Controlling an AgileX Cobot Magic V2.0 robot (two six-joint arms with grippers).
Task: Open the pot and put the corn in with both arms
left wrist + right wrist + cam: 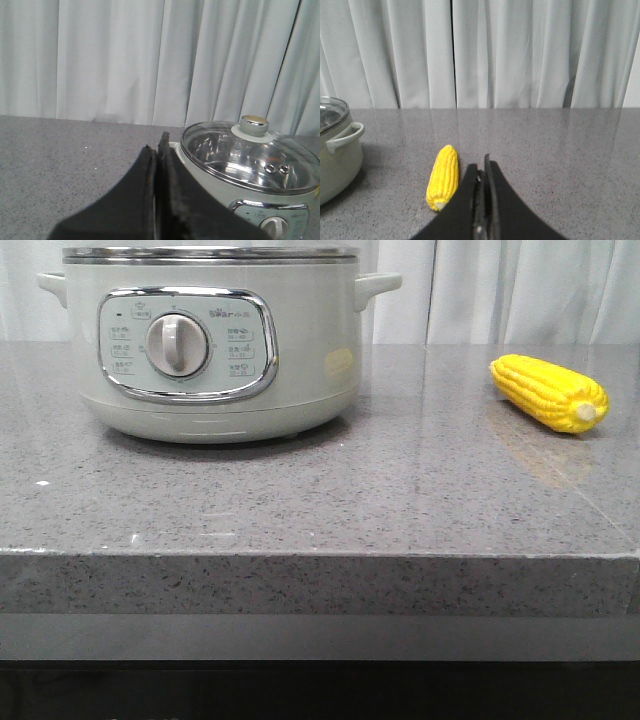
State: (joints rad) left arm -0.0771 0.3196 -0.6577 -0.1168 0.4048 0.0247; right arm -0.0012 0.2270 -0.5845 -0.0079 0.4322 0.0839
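The pale-green pot (pixel 215 350) stands at the back left of the grey counter, its dial panel facing me. In the left wrist view the pot (pixel 220 185) wears a glass lid (pixel 250 155) with a round knob (pixel 253 124). The yellow corn (pixel 548 392) lies on the counter at the right, stub end toward me. It also shows in the right wrist view (pixel 444 176). My left gripper (pixel 156 147) is shut and empty, held high and back from the pot. My right gripper (pixel 480 167) is shut and empty, held high and back from the corn. Neither gripper shows in the front view.
The grey speckled counter (pixel 320 500) has its front edge (pixel 320 555) near me. White curtains (pixel 485 50) hang behind the counter. A pot side handle (pixel 344 137) shows in the right wrist view.
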